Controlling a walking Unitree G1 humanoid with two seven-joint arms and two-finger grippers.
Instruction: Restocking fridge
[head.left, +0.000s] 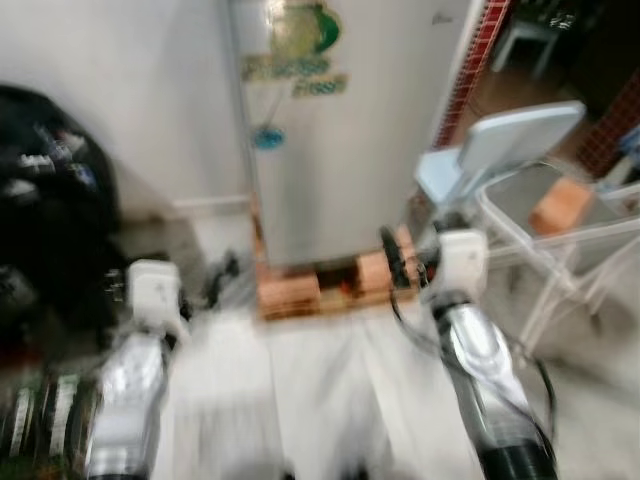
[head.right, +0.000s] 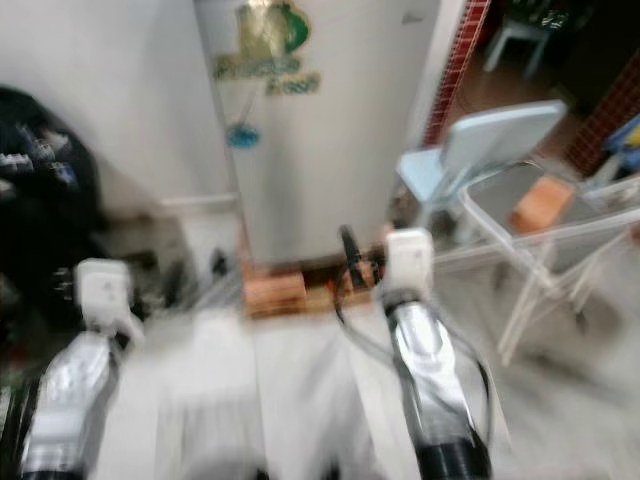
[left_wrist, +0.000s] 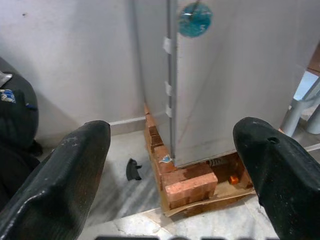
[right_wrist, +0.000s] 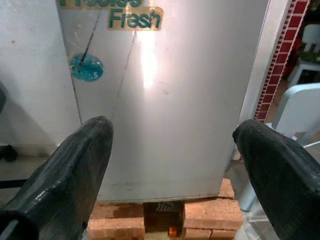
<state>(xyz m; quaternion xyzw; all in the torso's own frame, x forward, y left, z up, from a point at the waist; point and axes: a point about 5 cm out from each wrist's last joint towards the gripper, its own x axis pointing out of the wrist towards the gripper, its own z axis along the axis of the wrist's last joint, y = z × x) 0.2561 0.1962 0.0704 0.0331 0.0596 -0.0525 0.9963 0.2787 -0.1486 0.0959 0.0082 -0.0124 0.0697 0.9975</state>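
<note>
Floor (left_wrist: 120, 210): pale marble; bears brick stacks (left_wrist: 187, 182) under closed fridge (right_wrist: 165, 100), small black fragment (left_wrist: 132, 170).

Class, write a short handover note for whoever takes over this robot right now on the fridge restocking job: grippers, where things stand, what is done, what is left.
Left gripper: jaws open, empty, aimed at the fridge's lower hinge corner.
Right gripper: jaws open, empty, facing the door front.
Fridge: straight ahead, door shut, standing on bricks.
Light blue chair and white-framed folding chair stand to the robot's right; head views are blurred.
Done: robot faces the fridge.
Left: open the door, fetch items, stock them.
</note>
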